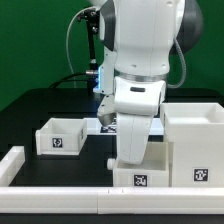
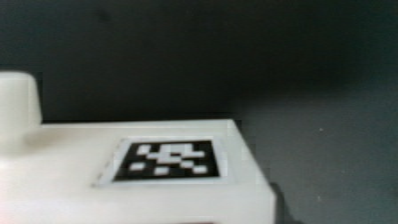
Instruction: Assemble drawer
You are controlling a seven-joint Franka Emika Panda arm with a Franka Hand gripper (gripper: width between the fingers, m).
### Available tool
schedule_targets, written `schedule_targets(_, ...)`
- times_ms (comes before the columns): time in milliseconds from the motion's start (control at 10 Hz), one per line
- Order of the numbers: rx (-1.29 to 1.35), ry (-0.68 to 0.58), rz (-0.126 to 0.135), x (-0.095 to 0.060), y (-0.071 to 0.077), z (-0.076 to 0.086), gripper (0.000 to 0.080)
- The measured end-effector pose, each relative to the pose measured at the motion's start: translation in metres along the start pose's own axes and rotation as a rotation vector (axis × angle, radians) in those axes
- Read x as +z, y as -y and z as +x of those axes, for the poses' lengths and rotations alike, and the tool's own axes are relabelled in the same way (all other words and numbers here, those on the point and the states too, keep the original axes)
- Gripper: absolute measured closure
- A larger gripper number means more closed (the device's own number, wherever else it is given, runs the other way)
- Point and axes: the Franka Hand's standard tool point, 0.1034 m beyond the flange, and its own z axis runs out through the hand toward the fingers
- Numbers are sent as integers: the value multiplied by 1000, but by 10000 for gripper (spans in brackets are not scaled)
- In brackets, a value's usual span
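The arm fills the middle of the exterior view and reaches straight down. Its wrist hides the gripper, so I cannot tell how far the fingers are spread or whether they hold anything.

The drawer lies in three separate parts on the black table. The housing, the largest part, stands upright at the exterior view's right. It is a plain white box, taller than the trays, with its long axis vertical. One broad face is turned toward the camera, with a square tag low on it.

The middle tray sits just beside the housing, under the lower end of the arm and close against the front rail. The arm covers most of its top. Its tagged face also points at the camera.

The left tray sits well apart from both, toward the exterior view's left. Its open top faces up, its tagged wall is toward the camera, and it is turned slightly. It looks nearly square, so I cannot tell its long axis.

The wrist view, close and blurred, shows a white face with a black-and-white tag, but not which part it belongs to.
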Motion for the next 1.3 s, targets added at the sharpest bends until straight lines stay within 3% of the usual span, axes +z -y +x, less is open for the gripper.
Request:
schedule_targets(100, -27, -2, -8, 0, -1, -1, 761)
schedule_targets(200, -99, -16, -45, 1, -2, -7, 761)
schedule_targets(400, -202, -25, -79, 1, 0, -13, 761)
schedule_targets(600, -220, -26, -82, 2, 0, -16, 761)
schedule_targets(1300, -144, -28, -76, 4, -10, 4, 761)
